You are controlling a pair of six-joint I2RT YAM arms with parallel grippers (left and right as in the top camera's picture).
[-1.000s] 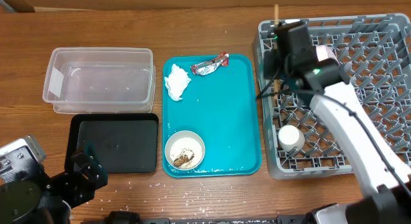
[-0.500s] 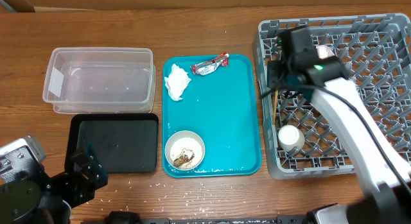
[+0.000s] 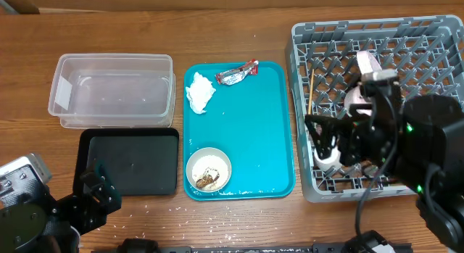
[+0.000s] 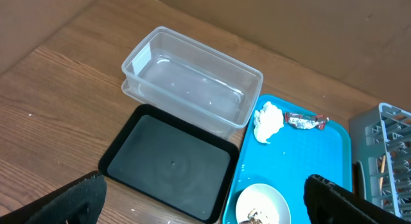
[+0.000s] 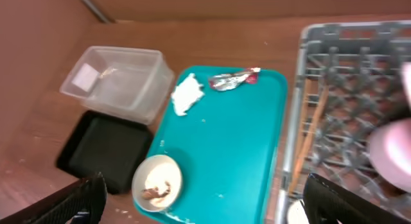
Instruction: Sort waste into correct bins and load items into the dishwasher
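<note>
On the teal tray (image 3: 254, 137) lie a crumpled white napkin (image 3: 200, 92), a silver-and-red wrapper (image 3: 237, 73) and a cream bowl (image 3: 209, 170) holding brown scraps. The chopsticks (image 3: 311, 93) lie along the left side of the grey rack (image 3: 406, 35), free of any gripper. A pink bowl (image 3: 366, 64) stands further right in the rack. My right gripper (image 3: 317, 139) hovers open over the rack's front left, nothing between its fingers (image 5: 359, 198). My left gripper (image 3: 90, 191) is open and empty, near the black tray (image 3: 130, 162). The clear tub (image 3: 112, 90) is empty.
A small white round item (image 3: 328, 155) sits in the rack's front left corner, just under my right gripper. White crumbs are scattered on the wooden table (image 3: 239, 209) along the front edge. The right arm's body covers the rack's front right part.
My right gripper has opened and let go of the chopsticks, which now lie in the rack. The right arm has pulled back toward the rack's front. The left arm has not moved.
</note>
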